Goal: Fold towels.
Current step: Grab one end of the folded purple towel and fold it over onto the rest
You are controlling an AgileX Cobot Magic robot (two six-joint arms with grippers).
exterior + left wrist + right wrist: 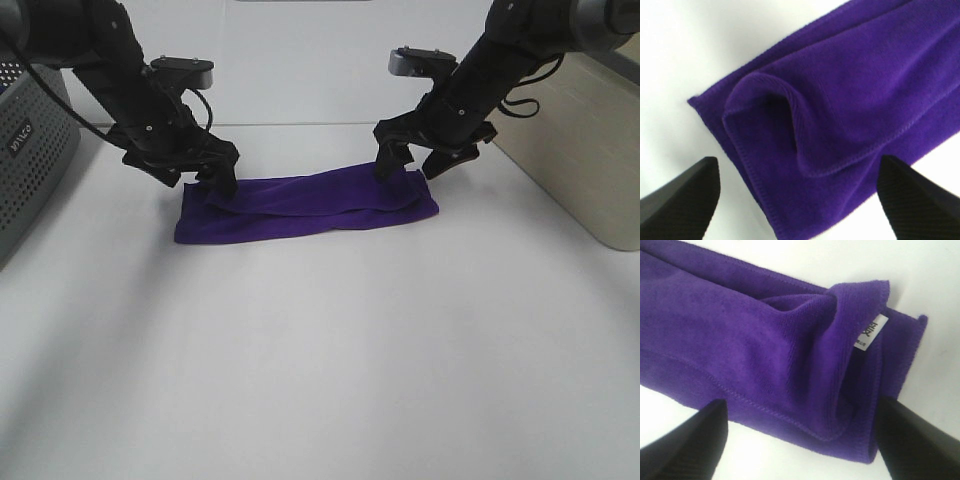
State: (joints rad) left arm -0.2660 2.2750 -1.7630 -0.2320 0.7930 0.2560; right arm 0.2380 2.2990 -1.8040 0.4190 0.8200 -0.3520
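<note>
White tabletop (320,380) lies nearest the high camera. Farther back rests the purple towel (300,212), flat and folded lengthwise into a long strip with one layer lapped over the other. The strip runs crosswise between the two arms, so each end falls under one hand.

The left hand (212,172) hangs over the towel's left end and the right hand (412,160) over its right end. Both are released, with nothing pinched between them. In the left wrist view the black fingers (682,202) straddle a corner where the upper layer bulges in a loose loop instead of lying flat. In the right wrist view the upper layer is puckered too, and a small white tag (871,332) shows at the hem.

The lengthwise fold appears done, and the hands seem placed at the ends for the next fold, probably one end carried over to the other. The raised loops offer an edge to pinch, but catching only the top layer could undo the fold.

Whether the fingertips touch the cloth cannot be told: in the high view the hands cover the far edge at both ends. The tag's print is too small to read. A grey perforated basket (30,160) on the left and a beige box (590,150) on the right are cut off by the frame.
</note>
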